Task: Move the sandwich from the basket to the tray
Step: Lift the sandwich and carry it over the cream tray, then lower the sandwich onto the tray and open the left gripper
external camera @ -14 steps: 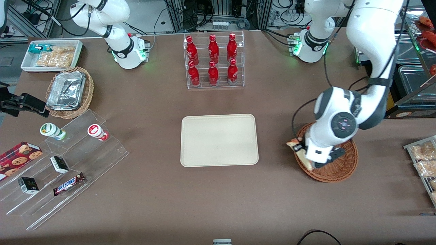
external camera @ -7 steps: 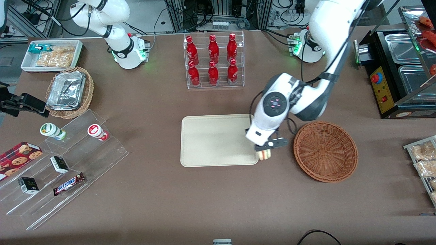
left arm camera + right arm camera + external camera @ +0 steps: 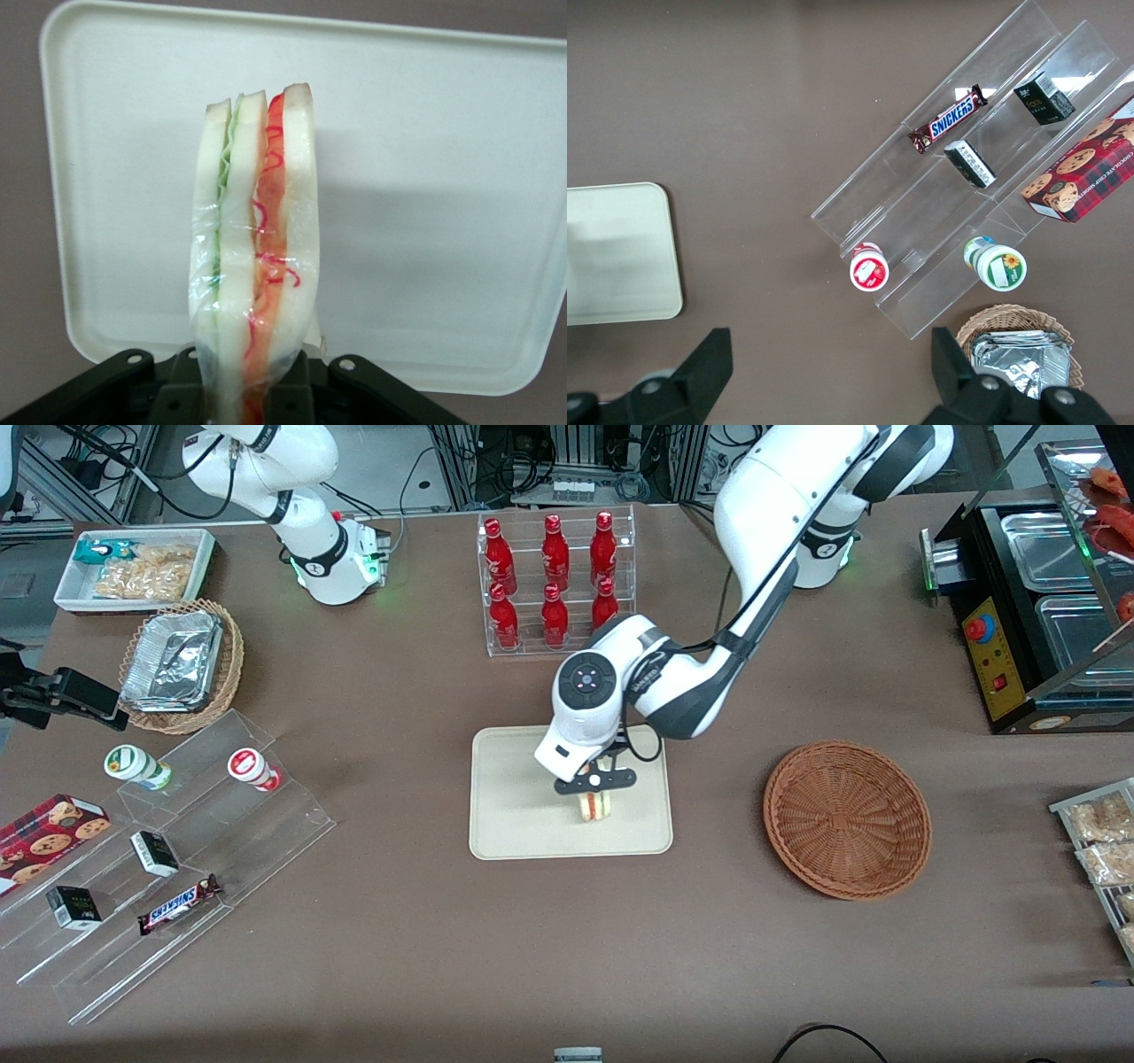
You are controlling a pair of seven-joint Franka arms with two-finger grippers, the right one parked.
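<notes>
The sandwich [image 3: 594,805] [image 3: 257,239], a plastic-wrapped wedge of pale bread with red and green filling, hangs over the beige tray [image 3: 514,815] [image 3: 425,204]. My left gripper [image 3: 594,783] [image 3: 252,403] is shut on the sandwich, its black fingers [image 3: 297,390] pinching one end, above the tray's half nearer the working arm's end. The reddish-brown wicker basket [image 3: 846,819] stands beside the tray toward the working arm's end, with nothing in it.
An acrylic rack of red bottles [image 3: 555,583] stands farther from the front camera than the tray. Toward the parked arm's end are clear stepped shelves [image 3: 168,859] with snacks, a tan basket of foil containers [image 3: 177,664] and a white bin [image 3: 133,571]. A black appliance [image 3: 1019,602] sits toward the working arm's end.
My gripper has carried the sandwich out of the basket, past the tray's edge, and now holds it over the tray. The basket is left with nothing in it.
</notes>
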